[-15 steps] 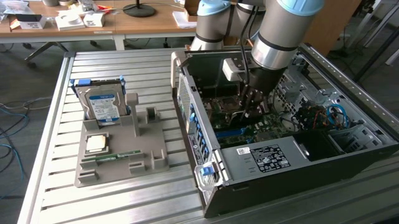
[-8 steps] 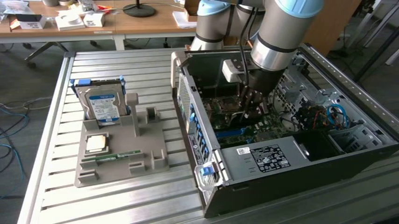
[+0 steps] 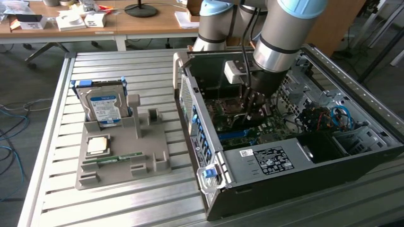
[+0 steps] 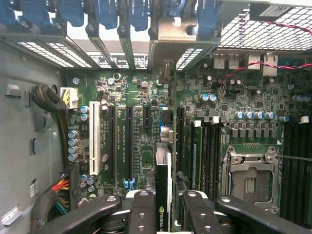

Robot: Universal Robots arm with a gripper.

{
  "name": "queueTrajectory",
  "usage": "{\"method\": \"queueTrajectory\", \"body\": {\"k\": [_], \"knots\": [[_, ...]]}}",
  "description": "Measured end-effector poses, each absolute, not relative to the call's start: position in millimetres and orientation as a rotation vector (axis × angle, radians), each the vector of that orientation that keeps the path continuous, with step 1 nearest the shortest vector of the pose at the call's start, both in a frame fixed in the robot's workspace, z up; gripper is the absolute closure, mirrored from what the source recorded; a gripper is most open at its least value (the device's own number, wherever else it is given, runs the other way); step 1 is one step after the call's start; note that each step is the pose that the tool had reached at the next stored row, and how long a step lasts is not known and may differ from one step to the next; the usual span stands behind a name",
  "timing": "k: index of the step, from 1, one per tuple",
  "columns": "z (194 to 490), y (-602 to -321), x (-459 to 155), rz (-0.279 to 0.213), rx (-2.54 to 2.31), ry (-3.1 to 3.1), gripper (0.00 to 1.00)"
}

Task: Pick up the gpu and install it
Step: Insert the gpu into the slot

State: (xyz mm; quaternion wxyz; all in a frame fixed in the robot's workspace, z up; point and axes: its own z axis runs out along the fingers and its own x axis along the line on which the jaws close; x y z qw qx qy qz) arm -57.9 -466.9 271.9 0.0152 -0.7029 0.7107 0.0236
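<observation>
Black fingers [image 4: 141, 214] of the hand [image 4: 163, 207] sit closest to the wrist camera, clenched on the gpu [image 4: 162, 175]. Card stands edge-on between them, green logo on its upper edge. It hangs over the green motherboard [image 4: 141, 146], in the strip between two long black slots [image 4: 129, 141]. Pale metal bracket [image 4: 168, 36] in line with its far end, up by the blue latches [image 4: 105, 12] at the case's rear wall. Cannot tell whether the card's lower edge touches the board. Empty processor socket [image 4: 248, 180] lies beside the card, apart from it.

Exterior view: arm [image 3: 284, 38] reaches down into the open computer case [image 3: 265, 189], which lies on its side on the slatted counter [image 3: 126, 203]. Grey tray [image 3: 151, 146] at 9 o'clock of the case, just beside it. On the tray:
- blue-labelled hard drive [image 3: 104, 106], upright, at 12 o'clock
- square chip [image 3: 98, 145], flat, at 9 o'clock
- slim memory stick [image 3: 113, 159], flat, toward 7 o'clock
</observation>
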Motion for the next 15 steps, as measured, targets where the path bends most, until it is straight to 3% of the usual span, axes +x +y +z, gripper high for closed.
{"method": "queueTrajectory", "body": {"k": [15], "knots": [[267.0, -466.8, -60.5, 0.073, -2.187, 2.212, 0.74]]}}
